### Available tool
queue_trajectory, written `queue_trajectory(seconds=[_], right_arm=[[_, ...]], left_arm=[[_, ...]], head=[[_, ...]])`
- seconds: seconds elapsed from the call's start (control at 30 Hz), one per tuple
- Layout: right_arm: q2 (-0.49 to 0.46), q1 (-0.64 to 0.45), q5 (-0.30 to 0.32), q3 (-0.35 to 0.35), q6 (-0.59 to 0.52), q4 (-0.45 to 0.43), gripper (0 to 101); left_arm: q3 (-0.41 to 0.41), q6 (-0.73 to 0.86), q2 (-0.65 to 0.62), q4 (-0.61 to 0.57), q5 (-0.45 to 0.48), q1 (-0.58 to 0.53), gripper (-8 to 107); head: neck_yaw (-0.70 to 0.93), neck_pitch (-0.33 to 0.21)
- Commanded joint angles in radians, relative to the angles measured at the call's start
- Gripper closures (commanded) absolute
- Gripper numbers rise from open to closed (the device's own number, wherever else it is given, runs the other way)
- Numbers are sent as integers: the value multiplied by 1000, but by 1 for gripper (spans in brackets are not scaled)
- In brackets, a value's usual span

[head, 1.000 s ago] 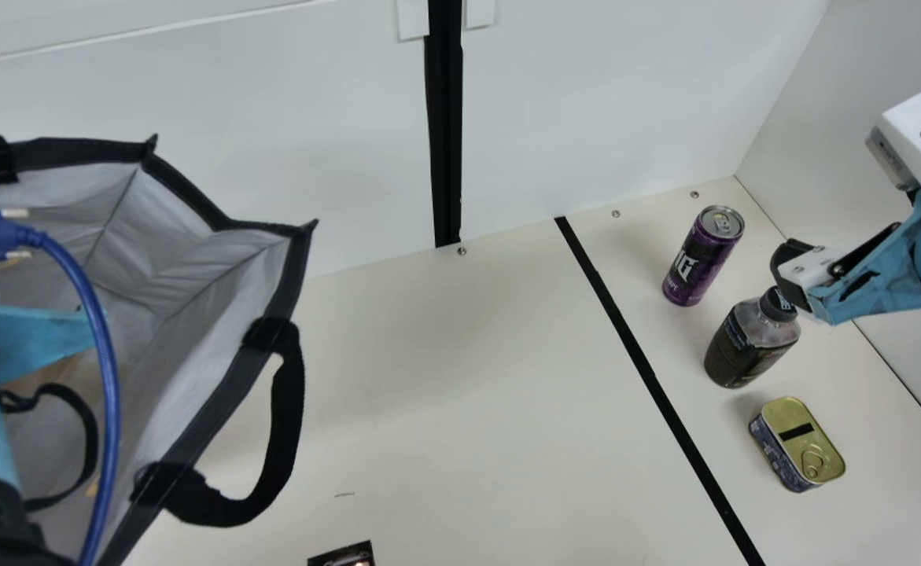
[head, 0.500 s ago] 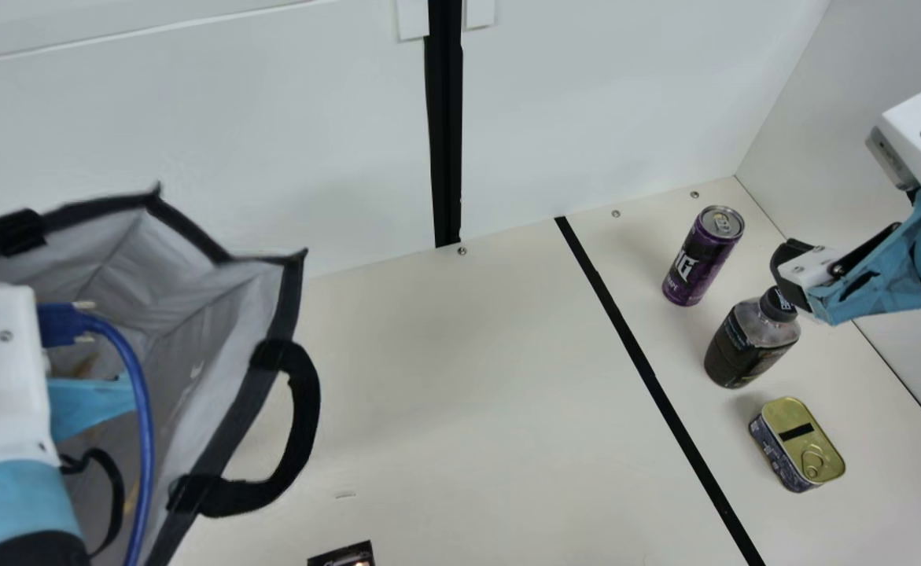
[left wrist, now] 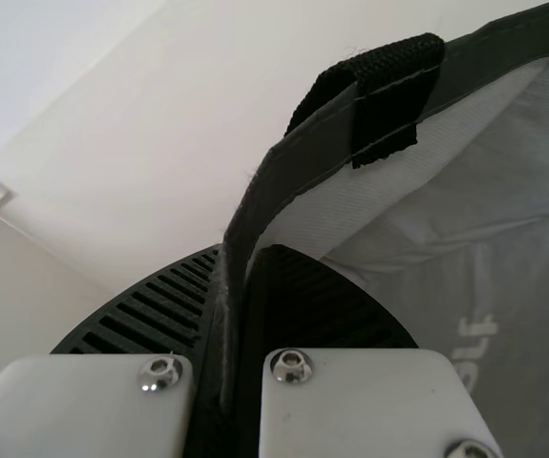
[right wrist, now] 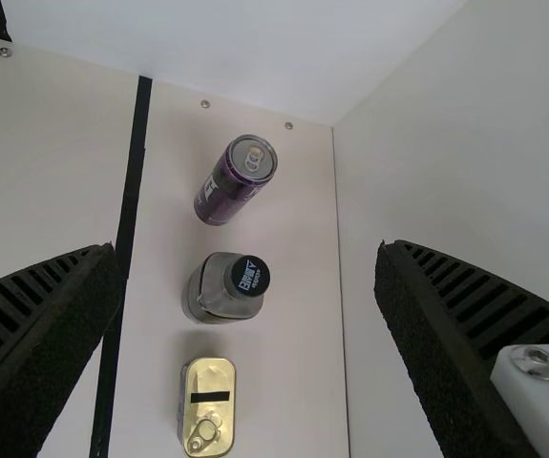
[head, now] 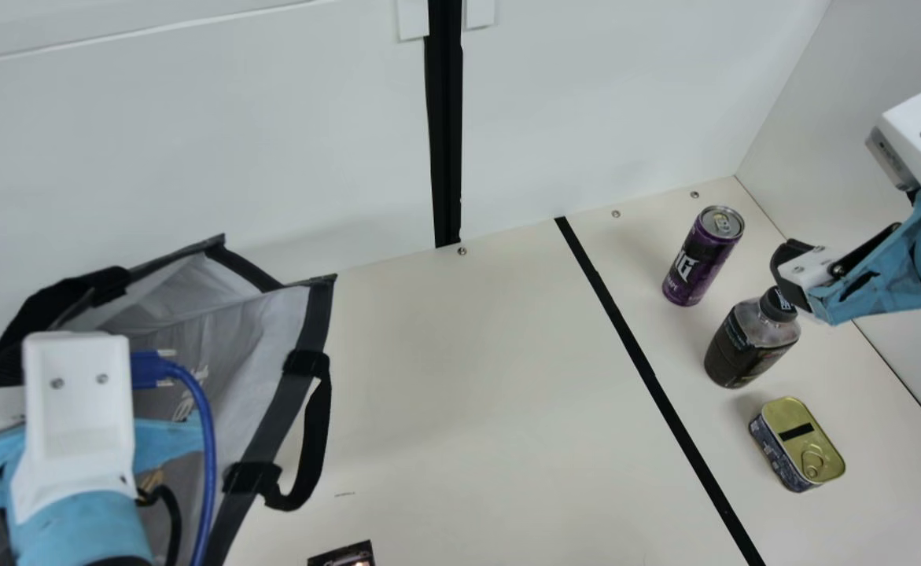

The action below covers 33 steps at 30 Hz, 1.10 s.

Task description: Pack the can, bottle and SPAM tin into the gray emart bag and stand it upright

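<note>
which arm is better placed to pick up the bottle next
The right, I'd say. The right gripper is open, and the black-capped bottle shows between its fingers in that wrist view. The left gripper is across the table, pinching the rim of the gray emart bag.

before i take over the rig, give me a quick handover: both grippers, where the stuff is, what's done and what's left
Left gripper: jaws shut on the rim of the gray emart bag, whose mouth is open.
Right gripper: jaws wide open and empty, over the bottle side of the table.
Items: purple can, dark capped bottle and SPAM tin in a row on the table, right of the black tape line.
Done: bag gripped; none of the three packed.
Left: pack all three, then stand the bag upright.
</note>
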Motion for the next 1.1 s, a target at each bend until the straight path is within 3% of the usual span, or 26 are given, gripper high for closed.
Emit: queue_trajectory(seconds=[0.0, 0.53, 1.07], right_arm=[[0, 0, 0, 0, 0, 0, 6], [0, 0, 0, 0, 0, 0, 6], [0, 0, 0, 0, 0, 0, 6]], left_arm=[[5, -9, 4, -14, 2, -14, 107], [-1, -73, 50, -175, 2, -186, 107], [-94, -100, 75, -376, 2, -325, 107]], head=[[-2, -23], [-2, -23], [-2, -23]])
